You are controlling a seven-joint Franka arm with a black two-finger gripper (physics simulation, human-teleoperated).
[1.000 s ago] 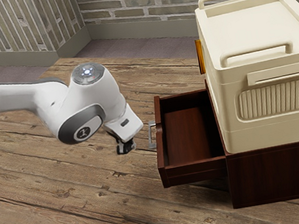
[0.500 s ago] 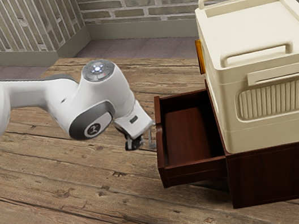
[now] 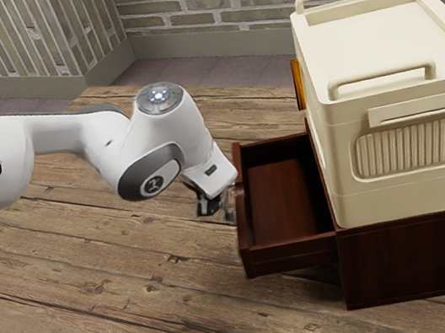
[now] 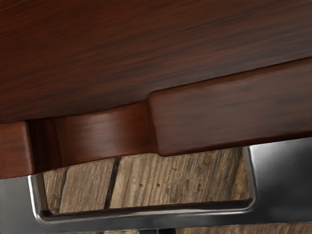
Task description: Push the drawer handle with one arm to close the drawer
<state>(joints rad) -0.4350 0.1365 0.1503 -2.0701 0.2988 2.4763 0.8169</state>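
The drawer (image 3: pixel 291 255) has just started to move: against the picture from 0.5 s ago, its front sits slightly nearer the cabinet (image 3: pixel 418 260). My claw (image 3: pixel 210 206) has come forward too, toward the exterior view's right, and is now at the metal handle (image 3: pixel 228 210). The 2 shifts together suggest that the push has begun and is working, though the drawer is still well out and most of the closing remains.

I cannot tell whether the claw is apart or together. The handle is on the outer side of the drawer front, close under my hand in the wrist view, with its bar (image 4: pixel 146 213) running beside the notched wooden edge (image 4: pixel 214 112). The cream box (image 3: pixel 365 202) sits on top of the cabinet, in the same place as before, and the cabinet has not shifted on the tabletop (image 3: pixel 126 302).

The next move calls for steady pressure straight toward the cabinet. If my 1 arm drifts sideways, the claw could slip off the bar or the drawer could bind.
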